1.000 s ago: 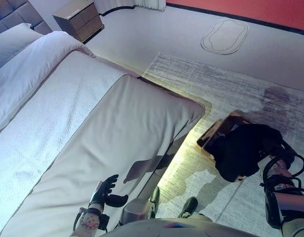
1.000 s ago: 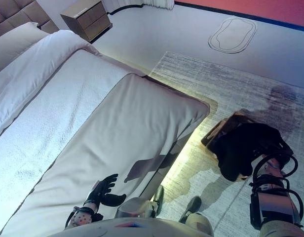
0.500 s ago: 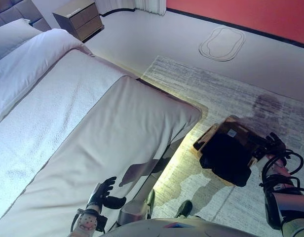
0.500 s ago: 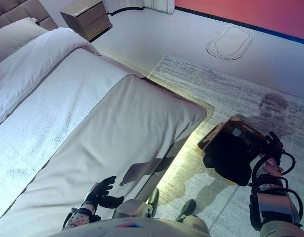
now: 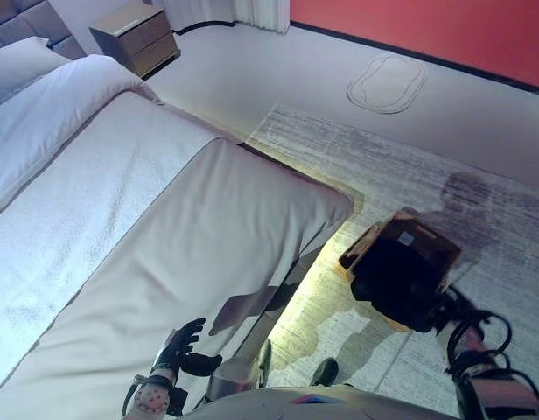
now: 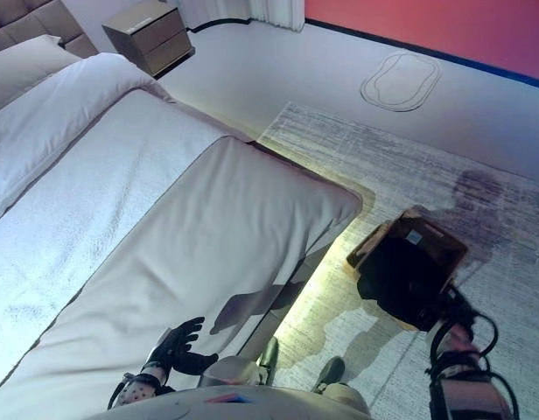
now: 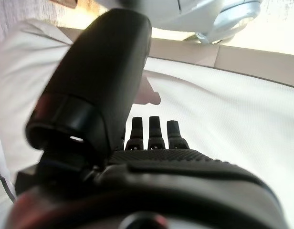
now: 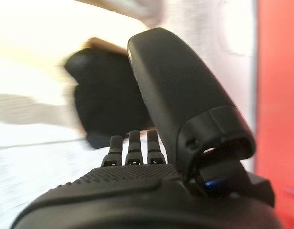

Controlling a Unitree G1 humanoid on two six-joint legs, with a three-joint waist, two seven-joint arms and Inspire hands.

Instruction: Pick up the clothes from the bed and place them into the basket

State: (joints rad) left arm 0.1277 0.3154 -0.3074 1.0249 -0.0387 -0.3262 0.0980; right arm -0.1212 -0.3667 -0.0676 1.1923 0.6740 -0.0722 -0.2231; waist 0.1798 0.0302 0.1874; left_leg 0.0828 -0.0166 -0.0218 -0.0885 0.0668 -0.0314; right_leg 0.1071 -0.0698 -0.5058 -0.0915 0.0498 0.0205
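We see black clothes (image 5: 394,284) in the basket (image 5: 427,247); our right robot hand (image 5: 451,304) and left robot hand (image 5: 184,348) are spread, empty.

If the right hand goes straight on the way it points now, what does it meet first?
Most likely the black clothes lying in the basket: the right hand has open fingers aimed at them, though the gap is hard to judge.

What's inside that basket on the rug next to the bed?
A heap of black clothes fills the basket and spills over its near rim. A small pale tag shows at the far end. Whatever lies beneath the clothes, and the basket's bottom, is covered.
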